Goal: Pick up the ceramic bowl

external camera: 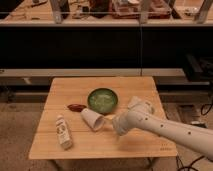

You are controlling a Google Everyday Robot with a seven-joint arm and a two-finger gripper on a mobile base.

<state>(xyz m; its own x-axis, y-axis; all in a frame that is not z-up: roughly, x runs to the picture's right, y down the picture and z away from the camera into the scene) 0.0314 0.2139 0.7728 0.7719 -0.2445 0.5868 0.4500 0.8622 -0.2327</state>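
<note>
The ceramic bowl is round, shallow and green with a paler speckled inside and a dark rim. It sits upright on the wooden table, a little behind centre. My white arm comes in from the lower right. Its gripper hangs over the table just below and to the right of the bowl, next to a white paper cup lying on its side. The gripper is apart from the bowl and holds nothing that I can see.
A dark red-brown object lies left of the bowl. A white bottle lies near the table's front left. A dark shelf unit and glass barrier stand behind the table. Floor surrounds the table.
</note>
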